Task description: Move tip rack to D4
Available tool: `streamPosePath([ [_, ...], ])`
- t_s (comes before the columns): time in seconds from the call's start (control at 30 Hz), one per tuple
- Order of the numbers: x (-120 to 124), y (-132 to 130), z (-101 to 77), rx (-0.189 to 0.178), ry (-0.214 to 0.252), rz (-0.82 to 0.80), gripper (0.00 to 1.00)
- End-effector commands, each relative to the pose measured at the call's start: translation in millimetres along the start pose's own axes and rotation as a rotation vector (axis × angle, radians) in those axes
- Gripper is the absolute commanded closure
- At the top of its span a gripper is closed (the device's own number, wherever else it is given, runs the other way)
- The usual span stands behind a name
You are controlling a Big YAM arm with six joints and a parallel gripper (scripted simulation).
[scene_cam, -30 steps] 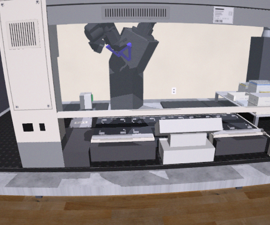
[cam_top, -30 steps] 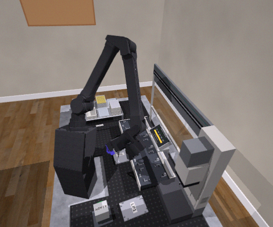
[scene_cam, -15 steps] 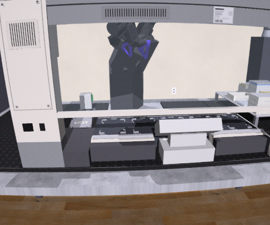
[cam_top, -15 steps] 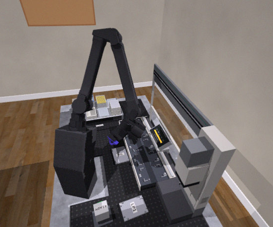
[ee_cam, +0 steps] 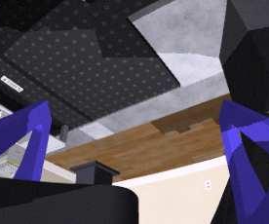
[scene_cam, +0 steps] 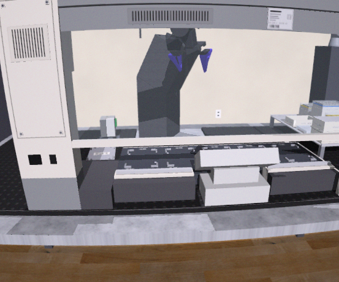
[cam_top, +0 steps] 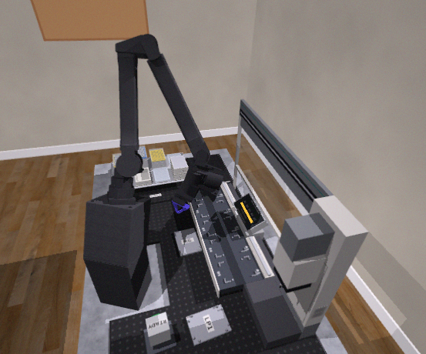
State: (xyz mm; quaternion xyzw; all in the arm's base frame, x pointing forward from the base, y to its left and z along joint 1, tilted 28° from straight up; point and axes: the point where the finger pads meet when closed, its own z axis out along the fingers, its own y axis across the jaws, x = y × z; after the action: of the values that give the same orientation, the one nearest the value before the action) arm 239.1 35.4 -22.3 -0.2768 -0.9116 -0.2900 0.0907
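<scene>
My gripper [cam_top: 179,207] [scene_cam: 190,62] [ee_cam: 134,109] has blue fingers spread wide with nothing between them. It hangs in the air over the dark perforated base, between the arm's pedestal and the far end of the deck [cam_top: 229,246] [scene_cam: 141,157]. The SHELF [scene_cam: 279,118] stands beyond it and carries several boxes. One rack [cam_top: 157,155] there shows a yellow top. Covered pale racks [cam_top: 161,175] [cam_top: 179,163] [scene_cam: 329,107] [scene_cam: 331,124] stand beside it. The deck's corner brackets hold nothing that I can see.
The regrip nest [cam_top: 189,243] lies on the base left of the deck. The READY button [cam_top: 157,325] [scene_cam: 108,125] and a plate marked LP1 [cam_top: 208,324] sit at the near end. The pipetting gantry [cam_top: 316,246] and a screen [cam_top: 249,213] flank the deck.
</scene>
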Motion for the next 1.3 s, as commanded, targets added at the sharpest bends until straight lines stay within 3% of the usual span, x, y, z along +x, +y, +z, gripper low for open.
streamPosePath([
  [0.0,-1,12,-0.4,0.004,-0.036,-0.023,0.0],
  [0.43,18,77,0.8,0.031,-0.158,-0.256,0.0],
  [0.53,19,74,3.3,0.039,-0.159,-0.267,0.0],
  [1.0,19,76,1.8,0.079,-0.291,-0.538,0.0],
  [1.27,19,76,1.7,0.091,-0.332,-0.615,0.0],
])
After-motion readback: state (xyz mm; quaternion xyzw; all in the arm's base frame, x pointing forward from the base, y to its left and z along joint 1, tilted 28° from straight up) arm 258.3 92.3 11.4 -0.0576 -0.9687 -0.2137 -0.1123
